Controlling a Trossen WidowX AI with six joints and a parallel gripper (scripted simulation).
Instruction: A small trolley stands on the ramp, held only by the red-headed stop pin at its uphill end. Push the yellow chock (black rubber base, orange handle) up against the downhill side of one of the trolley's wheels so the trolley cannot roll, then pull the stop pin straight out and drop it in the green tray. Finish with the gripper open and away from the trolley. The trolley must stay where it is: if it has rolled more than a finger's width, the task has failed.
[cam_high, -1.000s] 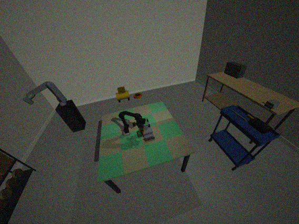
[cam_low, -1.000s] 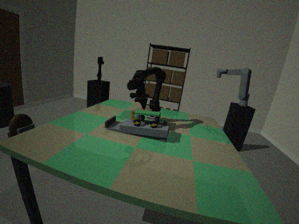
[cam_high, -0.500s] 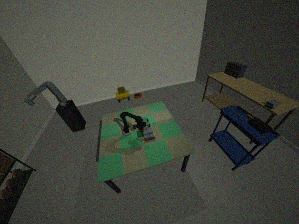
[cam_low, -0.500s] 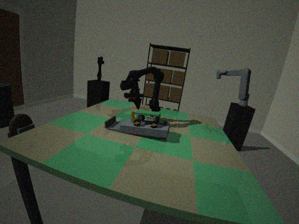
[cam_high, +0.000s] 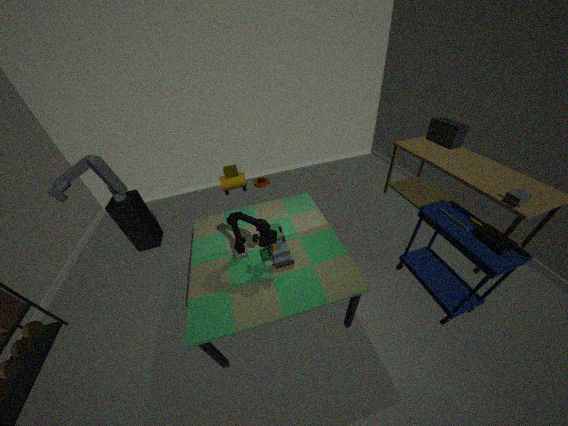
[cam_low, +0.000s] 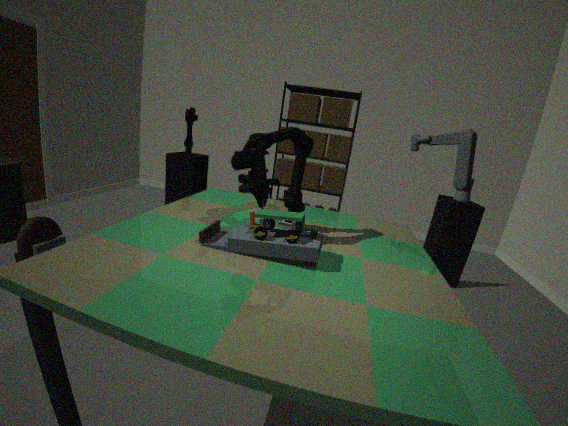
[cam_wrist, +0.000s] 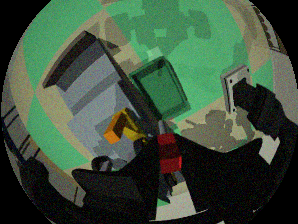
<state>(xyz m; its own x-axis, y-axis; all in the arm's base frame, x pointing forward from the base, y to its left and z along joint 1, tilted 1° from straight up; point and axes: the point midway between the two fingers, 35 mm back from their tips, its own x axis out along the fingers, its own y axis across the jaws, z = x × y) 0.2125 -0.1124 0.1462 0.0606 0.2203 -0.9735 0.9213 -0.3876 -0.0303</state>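
Observation:
My gripper (cam_low: 262, 205) (cam_wrist: 165, 139) is shut on the red-headed stop pin (cam_wrist: 170, 145); its grey shaft points out past the fingertips, clear of the ramp. The gripper is above and behind the trolley (cam_low: 280, 216), which stands on the grey ramp (cam_low: 272, 249) (cam_wrist: 92, 106) with its green deck and yellow-hubbed wheels showing. The yellow chock (cam_wrist: 132, 134) (cam_low: 252, 219) with its orange handle (cam_wrist: 113, 132) stands on the ramp at the trolley's downhill end, close to a wheel; contact cannot be told. The green tray (cam_wrist: 161, 90) lies beside the ramp, ahead of the pin in the wrist view. Fingers hide most of the trolley there.
The ramp's low end has a raised dark end stop (cam_low: 210, 232) (cam_wrist: 67, 59). The arm's base plate (cam_wrist: 228, 93) is on the far side of the tray from the ramp. The checkered table (cam_high: 255, 310) carries it all; a blue cart (cam_high: 450, 240) stands apart on the floor.

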